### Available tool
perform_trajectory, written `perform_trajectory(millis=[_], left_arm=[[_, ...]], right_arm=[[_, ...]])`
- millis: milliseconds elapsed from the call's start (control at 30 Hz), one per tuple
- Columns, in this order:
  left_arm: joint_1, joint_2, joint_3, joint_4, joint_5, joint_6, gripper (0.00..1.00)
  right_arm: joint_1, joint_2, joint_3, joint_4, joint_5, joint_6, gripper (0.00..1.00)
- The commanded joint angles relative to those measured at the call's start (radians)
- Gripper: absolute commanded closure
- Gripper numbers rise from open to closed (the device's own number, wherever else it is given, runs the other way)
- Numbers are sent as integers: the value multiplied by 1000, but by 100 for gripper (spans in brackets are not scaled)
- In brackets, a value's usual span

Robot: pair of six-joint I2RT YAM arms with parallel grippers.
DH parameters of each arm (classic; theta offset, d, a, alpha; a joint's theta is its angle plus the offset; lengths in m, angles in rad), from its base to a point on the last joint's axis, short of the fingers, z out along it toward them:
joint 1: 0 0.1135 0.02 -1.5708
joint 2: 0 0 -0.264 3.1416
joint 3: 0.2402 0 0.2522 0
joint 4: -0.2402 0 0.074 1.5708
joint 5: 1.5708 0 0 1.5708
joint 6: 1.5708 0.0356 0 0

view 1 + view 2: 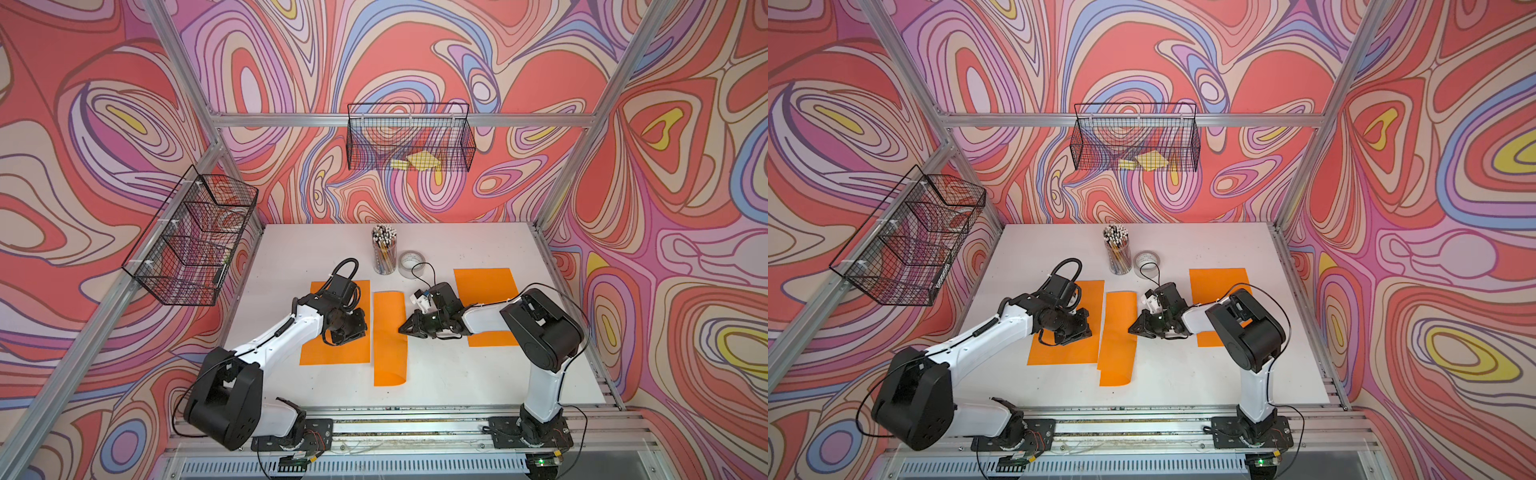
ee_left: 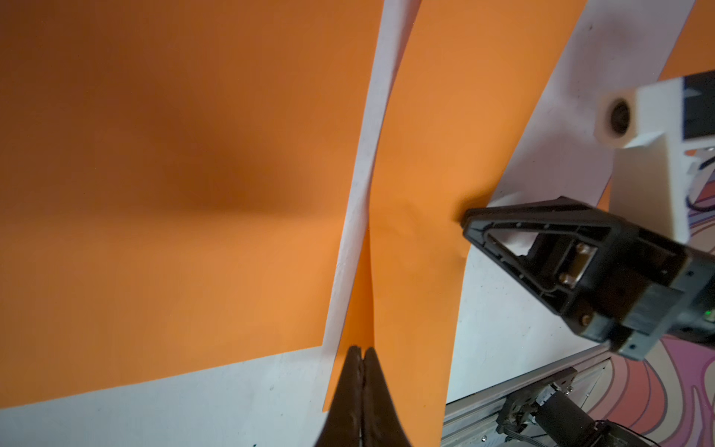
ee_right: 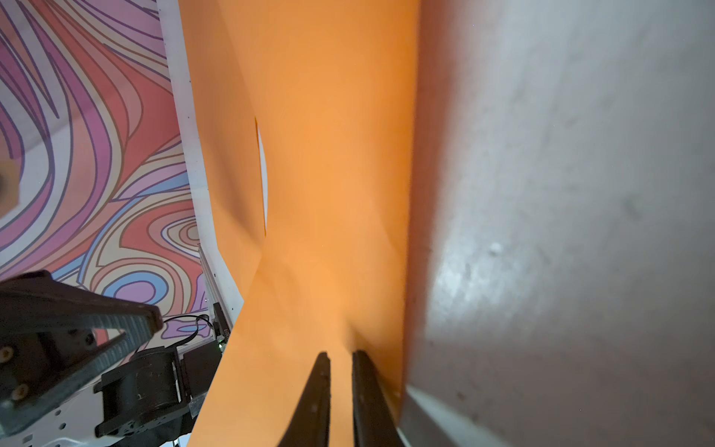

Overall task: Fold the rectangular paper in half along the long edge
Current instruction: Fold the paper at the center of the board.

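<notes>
Top views: the folded orange paper (image 1: 388, 345) is seen mid-table (image 1: 457, 382), its long edges running near to far and its right side rounded over.
Left sheet (image 1: 332, 353): laid flat just left of it.
Right sheet (image 1: 484, 286): laid flat, partly covered by the right arm.
Left gripper (image 2: 361, 351): jaws are pressed together in the air, short of the folded paper's left edge; they hold nothing.
Right gripper (image 1: 402, 329): jaws are set slightly apart, tips at the right edge.
Far side: pencil cup (image 1: 384, 253), tape roll (image 1: 411, 264).

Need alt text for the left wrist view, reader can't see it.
Close view of a folded orange paper on a white table, with the shut left gripper held above the table and the right gripper meeting one long edge. A second, flat orange sheet lies beside the paper.
</notes>
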Motion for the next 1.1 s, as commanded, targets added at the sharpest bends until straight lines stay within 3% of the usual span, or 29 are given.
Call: perform_trajectory(millis=[0,367,1067], left_arm=[[0,62,114,-34,-38,52,96],[-34,328,202,0,-19,87,99],[-52,443,136,74,-23,69,100]], right_arm=[[6,34,-17,-25,21,-13,84],[6,51,-5,-26,14,-15,84],[5,60,-9,-29,9,-18,84]])
